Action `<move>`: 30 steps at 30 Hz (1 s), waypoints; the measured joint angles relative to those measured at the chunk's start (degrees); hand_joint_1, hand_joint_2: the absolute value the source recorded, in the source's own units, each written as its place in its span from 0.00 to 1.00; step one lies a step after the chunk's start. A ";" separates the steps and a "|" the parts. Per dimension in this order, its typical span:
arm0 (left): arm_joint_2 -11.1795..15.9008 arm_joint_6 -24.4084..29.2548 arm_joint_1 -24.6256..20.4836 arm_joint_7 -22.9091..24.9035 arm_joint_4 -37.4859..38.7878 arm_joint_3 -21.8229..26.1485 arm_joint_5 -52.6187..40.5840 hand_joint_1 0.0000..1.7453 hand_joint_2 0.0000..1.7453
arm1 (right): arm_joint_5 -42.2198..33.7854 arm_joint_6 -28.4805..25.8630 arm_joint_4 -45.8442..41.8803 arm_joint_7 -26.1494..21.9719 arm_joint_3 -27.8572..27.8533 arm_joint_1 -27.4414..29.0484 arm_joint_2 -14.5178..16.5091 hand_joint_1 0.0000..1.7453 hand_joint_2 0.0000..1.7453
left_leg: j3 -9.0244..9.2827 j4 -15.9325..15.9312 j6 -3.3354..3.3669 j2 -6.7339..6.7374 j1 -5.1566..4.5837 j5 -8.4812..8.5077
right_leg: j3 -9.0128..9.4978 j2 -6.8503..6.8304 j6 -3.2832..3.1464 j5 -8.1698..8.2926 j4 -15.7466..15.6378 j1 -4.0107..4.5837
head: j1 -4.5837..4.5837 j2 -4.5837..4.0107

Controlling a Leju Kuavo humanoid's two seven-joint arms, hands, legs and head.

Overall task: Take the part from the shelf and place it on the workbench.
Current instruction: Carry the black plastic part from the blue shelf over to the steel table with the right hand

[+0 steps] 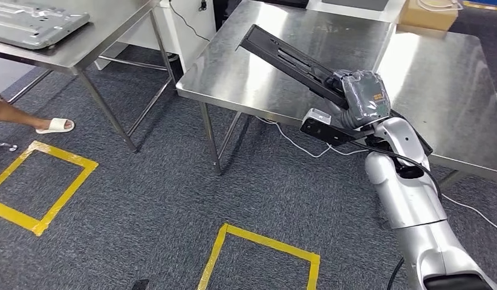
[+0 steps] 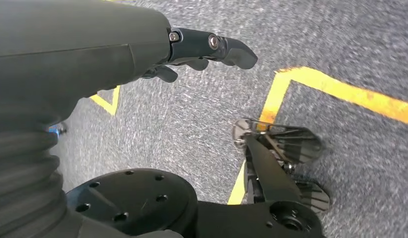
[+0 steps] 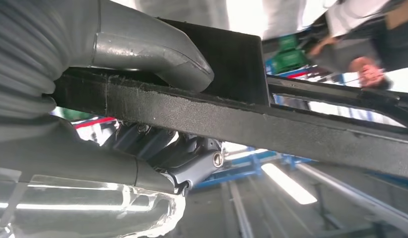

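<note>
Item: long black part (image 1: 291, 59), gripped around its middle by our right hand (image 1: 362, 96), far end angled over the steel worktop (image 1: 264, 84). Left hand (image 2: 202, 52) hangs empty, fingers loosely apart. Handling: we level it, lower flat, then release.

You will find no text, label, brand or number that can be read in any of the three views. The yellow tape squares (image 1: 40, 187) on the grey carpet (image 1: 155, 193) are plain floor markings and carry no writing. The orange patch on the back of the right hand (image 1: 366, 96) and the bright green and red shapes in the right wrist view are too small or blurred to read.
</note>
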 joint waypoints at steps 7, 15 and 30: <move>0.09 -0.11 -0.26 0.01 0.00 -0.05 -0.38 0.00 1.00 | 0.80 -0.28 -0.26 0.31 -0.31 0.05 -0.28 1.00 1.00 | 5.76 -12.59 2.96 -2.03 -0.64 5.36 | -0.87 2.31 0.98 0.51 0.00 0.17 | 0.10 0.00; -0.28 -0.22 -0.11 0.00 0.02 -0.39 -0.48 0.00 1.00 | 1.54 -0.78 -0.58 0.57 -0.49 0.41 -0.57 1.00 1.00 | 5.81 -14.15 2.07 1.20 -0.12 6.71 | -4.88 -4.94 2.93 -4.14 10.27 -1.47 | 0.55 0.00; -0.19 -0.19 -0.23 -0.09 0.00 -0.60 -0.94 0.00 1.00 | 2.64 -0.91 -0.79 0.98 -0.54 0.38 -0.71 1.00 1.00 | 5.09 -13.03 3.61 1.95 0.22 6.28 | 1.04 -4.77 1.59 -1.23 0.12 -1.07 | 0.07 0.00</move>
